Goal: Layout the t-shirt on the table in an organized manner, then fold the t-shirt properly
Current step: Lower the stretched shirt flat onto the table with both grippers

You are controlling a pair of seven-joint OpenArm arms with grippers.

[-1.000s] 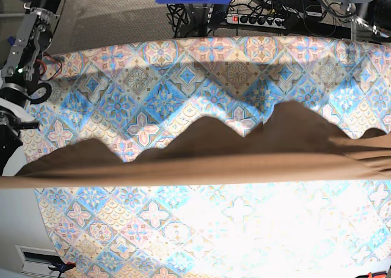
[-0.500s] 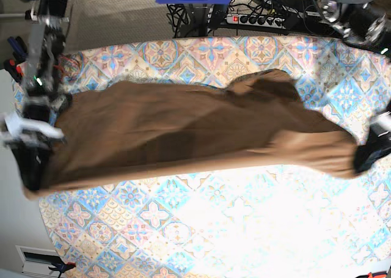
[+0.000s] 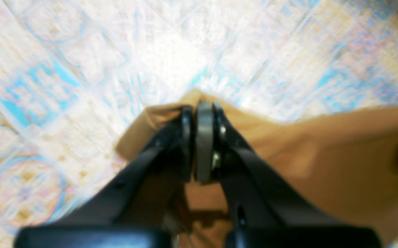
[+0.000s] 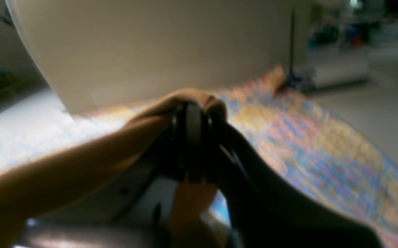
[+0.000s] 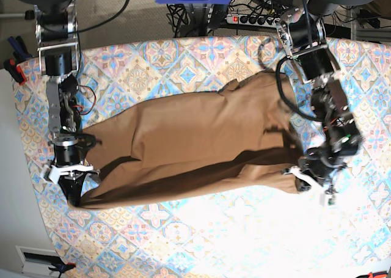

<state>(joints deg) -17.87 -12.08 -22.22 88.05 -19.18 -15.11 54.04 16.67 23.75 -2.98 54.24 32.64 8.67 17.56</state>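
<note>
The tan-brown t-shirt [image 5: 195, 146] is spread across the middle of the table [image 5: 183, 241], stretched between the 2 grippers. In the base view, its long axis runs from near the table's left edge to a point right of the middle. The lower hem line is held taut, and a dark fold shadow is seen along the lower part of the fabric. The upper portion lies loosely on the patterned cloth, with a rumpled bulge toward the far right.

The right gripper [image 5: 72, 189] is positioned near the table's left edge. Its jaws are closed together on a bunched corner of the t-shirt [image 4: 188, 100], with fabric wrapped over the fingertips in the right wrist view.

The left gripper [image 5: 308, 179] is positioned toward the table's right edge. Its jaws are pressed together on a corner of the t-shirt [image 3: 340, 151], and fabric is pinched at the tips in the left wrist view.

Both wrist views are blurred.
</note>
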